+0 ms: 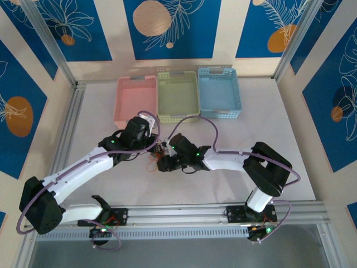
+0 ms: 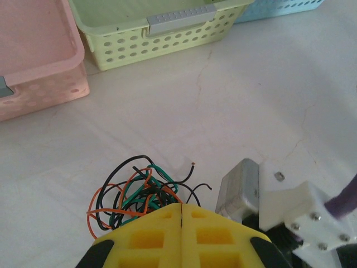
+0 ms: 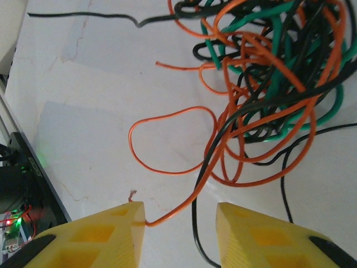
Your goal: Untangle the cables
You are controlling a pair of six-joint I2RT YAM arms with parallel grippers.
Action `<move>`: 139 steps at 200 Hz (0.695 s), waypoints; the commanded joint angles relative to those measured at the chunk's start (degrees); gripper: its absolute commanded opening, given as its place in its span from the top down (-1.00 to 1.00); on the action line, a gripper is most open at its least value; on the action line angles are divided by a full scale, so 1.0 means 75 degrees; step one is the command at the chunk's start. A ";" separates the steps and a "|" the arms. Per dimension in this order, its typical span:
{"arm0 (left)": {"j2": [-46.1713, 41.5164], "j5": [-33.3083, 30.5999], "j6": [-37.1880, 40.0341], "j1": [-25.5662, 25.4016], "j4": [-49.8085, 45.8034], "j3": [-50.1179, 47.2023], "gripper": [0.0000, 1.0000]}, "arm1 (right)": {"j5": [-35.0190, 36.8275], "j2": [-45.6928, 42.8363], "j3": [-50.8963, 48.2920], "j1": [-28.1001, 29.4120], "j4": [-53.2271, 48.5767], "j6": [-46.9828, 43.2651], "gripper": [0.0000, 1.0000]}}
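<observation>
Tangle of thin orange, green and black cables (image 3: 265,111) lies mid-worktop (image 3: 83,123), with no single axis. One black strand (image 3: 83,15) trails towards 9 o'clock. Right claw (image 3: 180,215) gapes, an orange wire (image 3: 162,219) touching one finger. Left claw (image 2: 182,215) is pressed closed above the tangle's 12 o'clock edge.

In the right wrist view the cables (image 3: 273,84) run off-frame at 12 and 3 o'clock; in the left view the gripper (image 2: 182,215) hides their 6 o'clock side.

Probably a lab: aluminium frame (image 1: 54,53)
</observation>
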 commanded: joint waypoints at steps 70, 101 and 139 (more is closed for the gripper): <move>-0.0292 -0.0067 0.0127 0.0067 -0.0306 0.0356 1.00 | 0.0229 -0.0254 -0.0223 0.0093 -0.0111 0.0125 0.60; -0.0439 -0.0014 0.0156 0.0063 -0.0749 0.0907 1.00 | -0.0106 -0.0814 -0.0737 0.0052 0.0545 0.0005 0.51; -0.0495 0.0449 0.0286 0.0064 -0.1514 0.1946 1.00 | -0.0494 -0.1751 -0.1457 -0.0116 0.1347 -0.0121 0.18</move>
